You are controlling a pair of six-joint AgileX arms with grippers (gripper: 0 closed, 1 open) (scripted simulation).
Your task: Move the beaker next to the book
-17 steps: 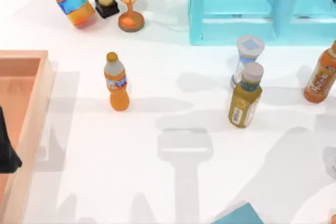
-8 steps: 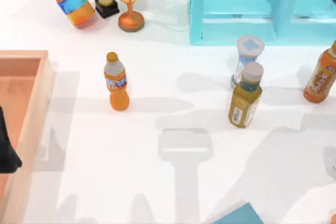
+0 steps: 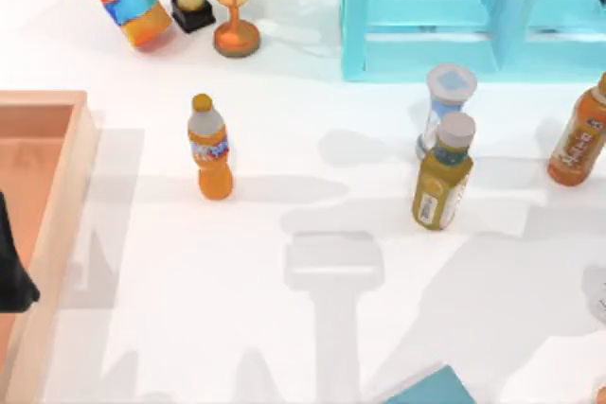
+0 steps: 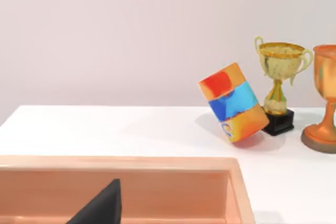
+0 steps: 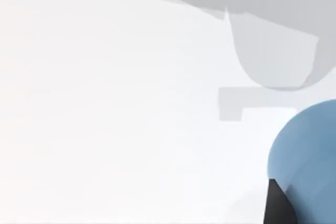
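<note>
the beaker (image 5: 307,161) shows in my right wrist view as a blue rounded body close against a dark finger (image 5: 274,205), so i judge i am carrying it, though i cannot tell how my right jaws stand. the book (image 3: 428,390) shows a teal corner at the table's (image 3: 284,328) near edge. my left gripper (image 3: 11,276) sits parked over the wooden tray (image 3: 57,224); i cannot tell its jaws' state either.

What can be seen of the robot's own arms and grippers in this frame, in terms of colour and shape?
Very little. The left gripper appears as a plain matte black wedge at the top view's left edge, over the shallow peach-coloured wooden tray; the left wrist view shows one black pointed finger. The right gripper shows as a black sliver. No cables or markings are visible.
</note>
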